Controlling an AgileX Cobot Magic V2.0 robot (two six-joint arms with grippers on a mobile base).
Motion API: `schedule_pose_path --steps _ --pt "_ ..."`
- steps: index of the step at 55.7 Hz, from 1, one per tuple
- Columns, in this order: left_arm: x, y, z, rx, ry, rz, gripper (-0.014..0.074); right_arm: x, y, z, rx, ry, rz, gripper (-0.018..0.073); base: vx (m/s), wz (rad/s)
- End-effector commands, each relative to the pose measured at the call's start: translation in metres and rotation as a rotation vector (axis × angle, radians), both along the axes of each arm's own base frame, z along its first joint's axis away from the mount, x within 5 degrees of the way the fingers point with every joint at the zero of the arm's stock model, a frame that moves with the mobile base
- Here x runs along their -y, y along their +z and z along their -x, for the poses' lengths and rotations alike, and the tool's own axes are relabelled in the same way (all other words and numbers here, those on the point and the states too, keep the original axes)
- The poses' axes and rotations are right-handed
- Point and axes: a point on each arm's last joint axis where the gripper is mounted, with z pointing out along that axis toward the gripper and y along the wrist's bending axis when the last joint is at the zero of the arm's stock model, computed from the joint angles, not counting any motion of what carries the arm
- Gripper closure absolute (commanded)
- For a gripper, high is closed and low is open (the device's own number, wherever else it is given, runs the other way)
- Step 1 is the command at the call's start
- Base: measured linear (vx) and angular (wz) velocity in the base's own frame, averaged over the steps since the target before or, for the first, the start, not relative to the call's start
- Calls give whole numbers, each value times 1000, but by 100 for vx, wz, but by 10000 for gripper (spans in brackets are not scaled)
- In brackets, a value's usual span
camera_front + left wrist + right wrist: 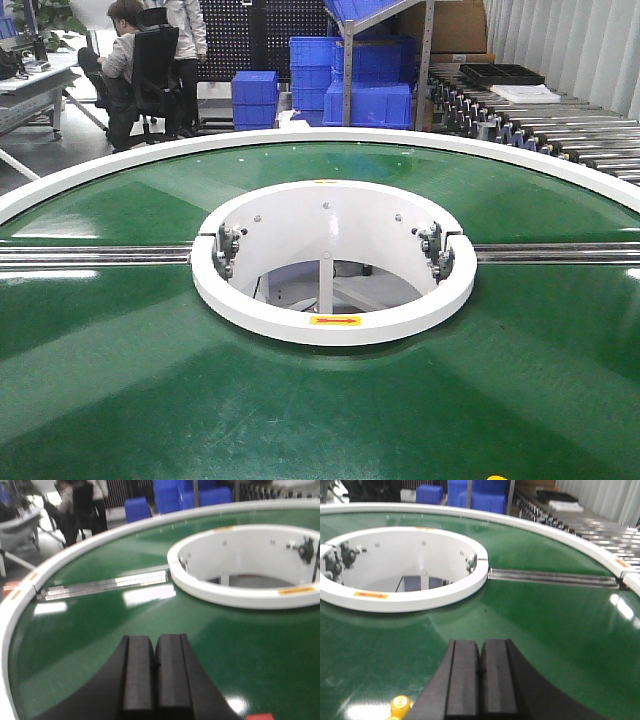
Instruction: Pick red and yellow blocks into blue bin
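Left wrist-mounted view has the left claw (pixel 155 652) with its pads pressed flat together, holding nothing. A sliver of the red block (pixel 260 716) shows at the near right edge, lying on the round green counter (pixel 90 630).

From the right wrist camera, the right claw (pixel 481 652) is likewise closed and empty. The yellow block (pixel 401 705) sits on the counter just to its near left. The blue bin appears in no view; the blue crates (pixel 368 103) far behind the white ring (pixel 333 318) are ribbed stock, not the target.

Both blocks look small, rigid and light, probably plastic, so they need little squeeze. The glossy belt may let them skid if nudged. The yellow one looks rounded from here, so it is best pinched across its middle, and the red one across opposite flat faces.
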Motion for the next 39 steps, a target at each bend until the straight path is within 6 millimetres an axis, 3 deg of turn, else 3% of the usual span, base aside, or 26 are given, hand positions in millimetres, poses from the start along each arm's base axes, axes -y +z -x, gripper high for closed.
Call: schedule_pose_path --steps 1,10,18,26,33,39 --pt "0 8 -11 11 4 5 442 -2 15 -8 74 16 16 455 0 0" --pt "1 -7 -21 -146 -1 3 213 -2 12 -14 46 16 18 284 0 0" --pt "1 -8 -22 -156 -2 11 87 -2 8 -21 12 16 19 113 0 0" --pt "1 -9 -22 -157 -2 11 71 -4 0 -31 -45 14 -54 27 0 0" --pt "1 -8 -22 -156 -2 10 74 -6 -6 -49 -193 4 -76 37 0 0" --pt "1 -9 -22 -157 -2 10 74 -10 1 -76 -337 33 -26 43 0 0"
